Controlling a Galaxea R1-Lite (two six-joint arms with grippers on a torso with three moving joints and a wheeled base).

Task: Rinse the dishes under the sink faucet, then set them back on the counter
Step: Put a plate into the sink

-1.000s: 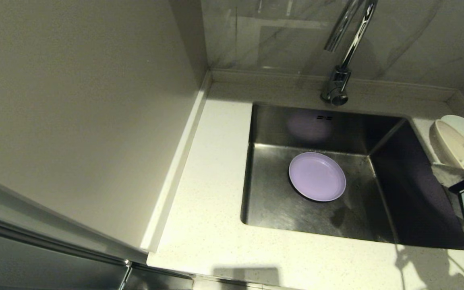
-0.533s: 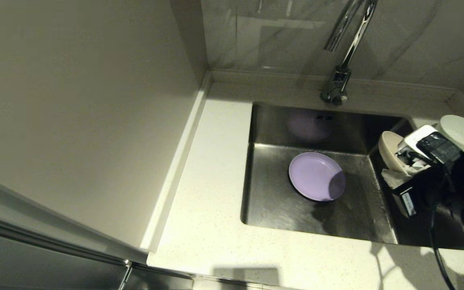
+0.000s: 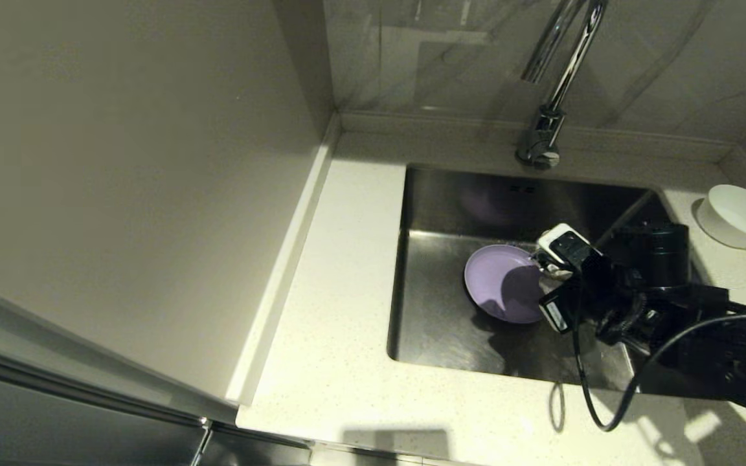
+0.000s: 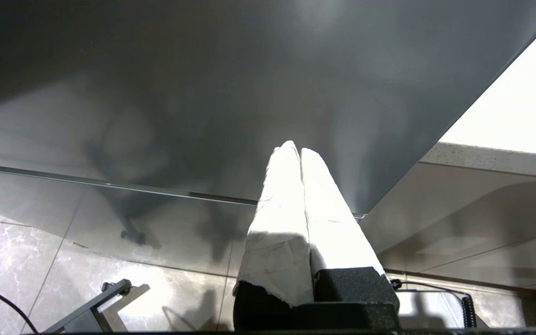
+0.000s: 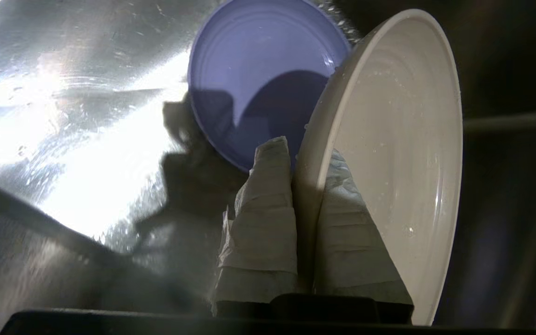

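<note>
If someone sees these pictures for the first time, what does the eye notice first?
First, the right hand over the sink, pinching the rim of the cream bowl held on edge. Below it, the lilac plate lies flat on the sink floor. The white bowl stands on the counter at the far right.
</note>
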